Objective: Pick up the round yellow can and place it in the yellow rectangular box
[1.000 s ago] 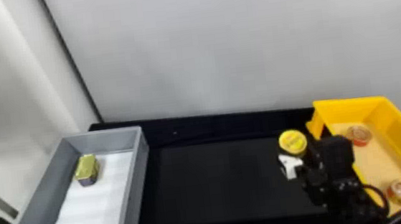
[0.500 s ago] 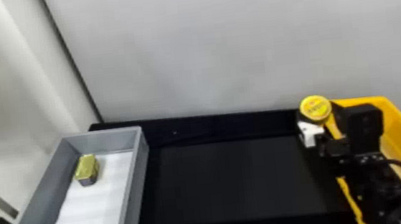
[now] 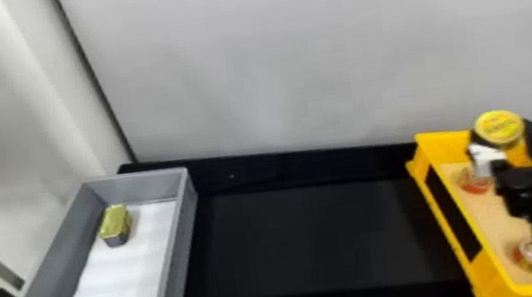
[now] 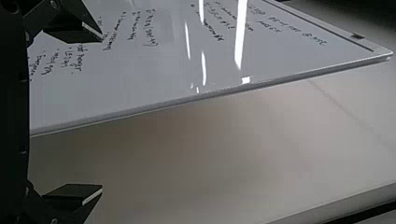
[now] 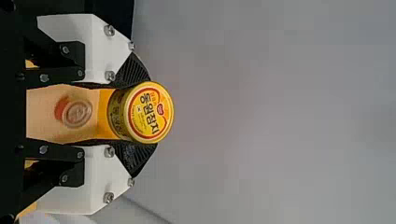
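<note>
Round yellow metal can point(image 3: 499, 127) just carried R, from beside the far L corner of the yellow rectangular plastic box point(image 3: 446, 145) to above its far edge. R gripper point(image 5: 152, 112) has it pinched btwn both fingers. So transport's approx. done; prob. needs easing inside the rim, then lowering. L gripper point(image 4: 102, 113) idle, fingers spread.

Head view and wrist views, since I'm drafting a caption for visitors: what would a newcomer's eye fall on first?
Likely the round yellow can, held between the right gripper's fingers by the far end of the yellow box. Next, perhaps, the small greenish-gold tin at the other side, inside the grey box.
</note>
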